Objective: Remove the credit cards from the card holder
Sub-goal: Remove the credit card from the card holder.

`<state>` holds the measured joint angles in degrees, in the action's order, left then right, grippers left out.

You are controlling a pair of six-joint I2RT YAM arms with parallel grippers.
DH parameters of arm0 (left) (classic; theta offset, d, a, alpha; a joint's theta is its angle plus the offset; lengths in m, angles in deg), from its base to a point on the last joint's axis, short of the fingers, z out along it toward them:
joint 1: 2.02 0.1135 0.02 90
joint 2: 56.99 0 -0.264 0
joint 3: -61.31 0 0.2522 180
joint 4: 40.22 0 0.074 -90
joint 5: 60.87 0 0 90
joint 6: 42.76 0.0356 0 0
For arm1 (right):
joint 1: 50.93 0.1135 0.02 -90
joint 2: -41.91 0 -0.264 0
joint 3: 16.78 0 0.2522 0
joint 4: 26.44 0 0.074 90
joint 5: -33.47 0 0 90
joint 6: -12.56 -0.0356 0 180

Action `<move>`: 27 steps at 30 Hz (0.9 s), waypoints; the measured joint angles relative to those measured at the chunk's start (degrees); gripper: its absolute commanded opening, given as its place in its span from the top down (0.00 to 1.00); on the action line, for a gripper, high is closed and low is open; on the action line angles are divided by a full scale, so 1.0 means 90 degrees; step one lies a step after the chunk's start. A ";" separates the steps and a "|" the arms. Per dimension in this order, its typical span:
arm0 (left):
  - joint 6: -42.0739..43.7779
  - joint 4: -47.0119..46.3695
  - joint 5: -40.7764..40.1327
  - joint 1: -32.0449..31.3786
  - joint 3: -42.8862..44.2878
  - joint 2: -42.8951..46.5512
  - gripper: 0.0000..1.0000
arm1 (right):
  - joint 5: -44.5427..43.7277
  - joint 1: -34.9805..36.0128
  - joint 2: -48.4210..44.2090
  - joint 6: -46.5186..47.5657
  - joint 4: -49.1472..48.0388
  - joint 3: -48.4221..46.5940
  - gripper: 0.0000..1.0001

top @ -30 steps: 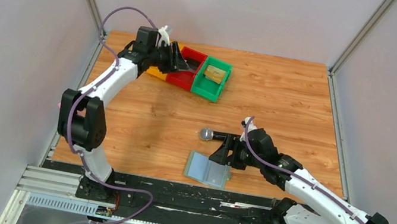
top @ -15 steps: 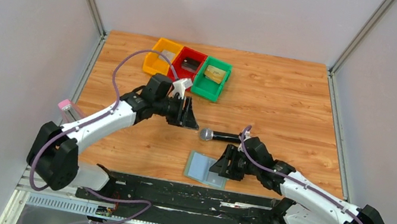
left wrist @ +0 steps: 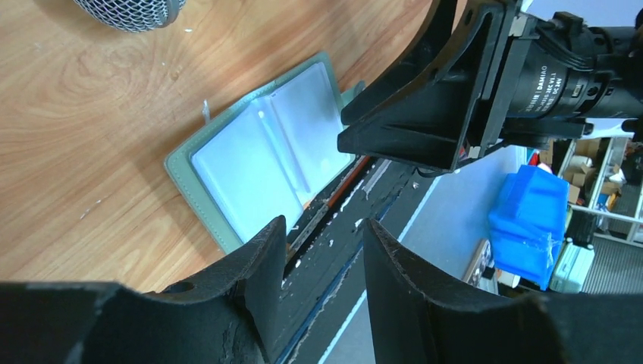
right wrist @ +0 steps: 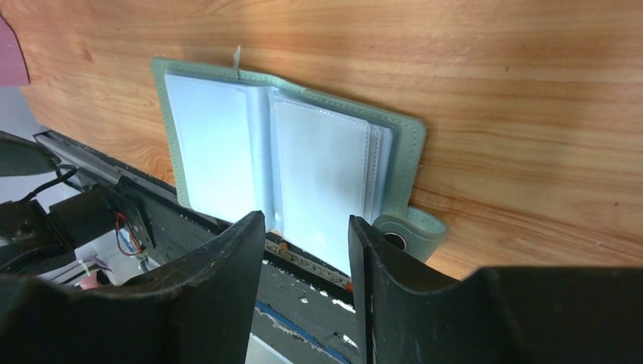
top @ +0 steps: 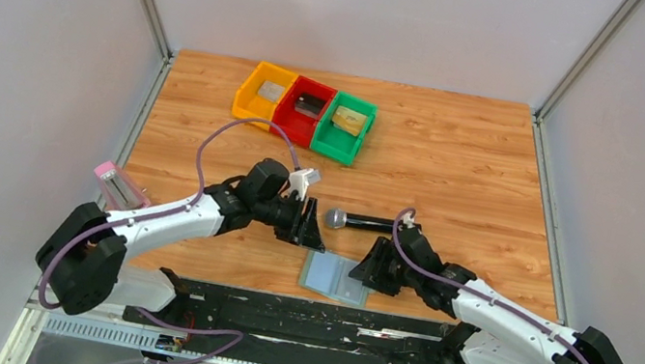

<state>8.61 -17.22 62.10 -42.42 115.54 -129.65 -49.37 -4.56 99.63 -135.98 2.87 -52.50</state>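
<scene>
While the card holder [top: 338, 277] lay open near-centre, the left gripper [top: 309, 229] and right gripper [top: 371, 266] flanked it, both spread and empty; a credit card [top: 349, 121] seemingly sat in the far green bin [top: 333, 154].

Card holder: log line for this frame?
card holder open flat | left gripper open, near it | right gripper open, over it

Log: my left arm [top: 166, 216] and right arm [top: 511, 321] have white link shells and black joint housings. The shoulder joints are large, black and rounded. A purple cable [top: 199, 158] loops along each arm. On the left gripper [left wrist: 322, 227], the fingers [left wrist: 258, 288] are matte black with chipped edges. The right wrist motor [left wrist: 561, 76] is black with white DAMIAO lettering. There is a white block [top: 305, 177] on my left wrist.
</scene>
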 measured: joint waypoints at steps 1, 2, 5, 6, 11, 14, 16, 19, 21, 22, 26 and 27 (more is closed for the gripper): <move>-0.0027 -0.0090 0.0000 -0.0051 -0.0049 -0.0051 0.51 | -0.0044 0.0000 0.0000 -0.0015 -0.0002 0.0015 0.55; -0.0051 -0.0182 -0.0007 -0.0092 -0.0097 -0.0104 0.51 | -0.0083 0.0000 0.0000 -0.0029 -0.0005 0.0032 0.55; -0.0068 -0.0342 -0.0053 -0.0187 -0.0168 -0.0311 0.51 | -0.0138 0.0000 0.0002 -0.0046 -0.0015 0.0070 0.55; -0.0068 -0.0396 -0.0063 -0.0214 -0.0189 -0.0398 0.51 | -0.0146 0.0000 0.0007 -0.0053 -0.0029 0.0078 0.55; -0.0075 -0.0743 -0.0119 -0.0250 -0.0408 -0.0750 0.53 | -0.0143 0.0000 0.0153 -0.0063 -0.0165 0.0124 0.55; -0.0085 -0.0950 -0.0163 -0.0253 -0.0529 -0.0959 0.54 | -0.0121 0.0000 0.0243 -0.0095 -0.0291 0.0138 0.55; -0.0124 -0.1103 -0.0182 -0.0253 -0.0629 -0.1078 0.56 | -0.0121 0.0000 0.0282 -0.0117 -0.0367 0.0143 0.55; -0.0177 -0.1319 -0.0192 -0.0260 -0.0804 -0.1212 0.59 | -0.0121 0.0000 0.0301 -0.0136 -0.0435 0.0158 0.55; -0.0199 -0.1392 -0.0194 -0.0265 -0.0906 -0.1287 0.62 | -0.0121 0.0000 0.0299 -0.0146 -0.0454 0.0170 0.55; -0.0206 -0.1430 -0.0197 -0.0267 -0.0952 -0.1319 0.63 | -0.0121 0.0000 0.0299 -0.0153 -0.0459 0.0172 0.55; -0.0248 -0.1562 -0.0202 -0.0287 -0.1078 -0.1358 0.66 | -0.0121 0.0000 0.0296 -0.0163 -0.0483 0.0185 0.52; -0.0255 -0.1610 -0.0202 -0.0294 -0.1093 -0.1358 0.67 | -0.0119 0.0000 0.0291 -0.0163 -0.0495 0.0185 0.51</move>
<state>6.32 -31.72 60.29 -45.07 105.70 -141.87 -50.44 -4.56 102.25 -137.45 -1.59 -50.84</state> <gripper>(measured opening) 0.345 0.462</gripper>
